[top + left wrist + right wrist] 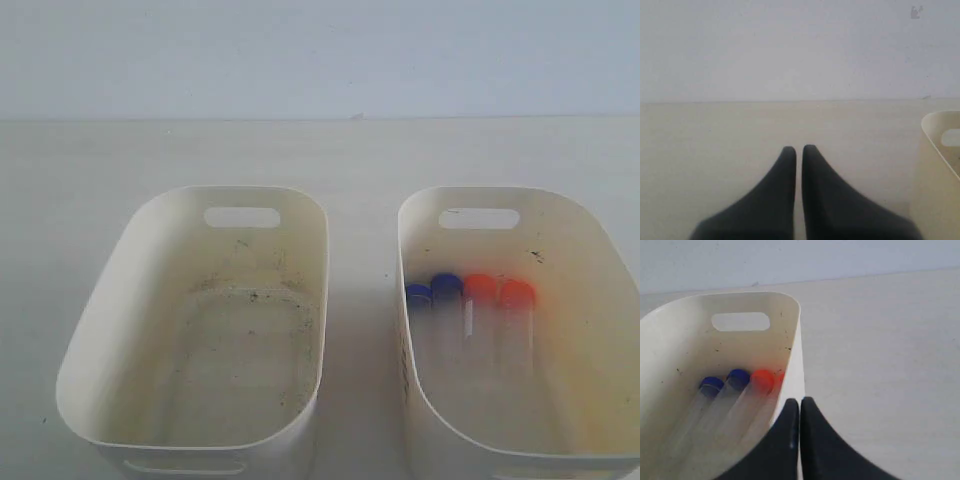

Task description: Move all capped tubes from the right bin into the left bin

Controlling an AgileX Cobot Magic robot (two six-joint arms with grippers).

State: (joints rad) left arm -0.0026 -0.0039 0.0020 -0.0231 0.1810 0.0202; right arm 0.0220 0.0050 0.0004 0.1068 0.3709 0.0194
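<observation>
Capped tubes (468, 305): four, all in the right bin (570, 225). They lie flat in a parallel row on its floor, neighbours touching or nearly so, caps toward the end with the slot handle (479, 218). I judge that they rest this way because round bodies roll down the curved wall and settle against one another.
- Bodies: clear plastic, slender, cylindrical, almost lost against the tub.
- Caps: round and smooth; two blue caps (446, 286), two orange-red caps (480, 288).

Right bin: cream-white oval tub of thin rigid plastic, rounded rim, yellowish inside, a few dark specks on the wall.

Left bin (150, 265): same form, just beside the right bin but not touching it. It has a dark grimy ring on its floor and holds nothing, so no tube is across yet.

Table (360, 150): pale, matte, flat.

My right gripper (800, 402): dark, smooth, tapered fingers pressed together, nothing between them. It sits near the right bin's rim on the orange-red side.

My left gripper (799, 149): same make, fingers together but for a hairline gap, empty, over bare table.

I judge that no pick has begun; my fingers must part first.
</observation>
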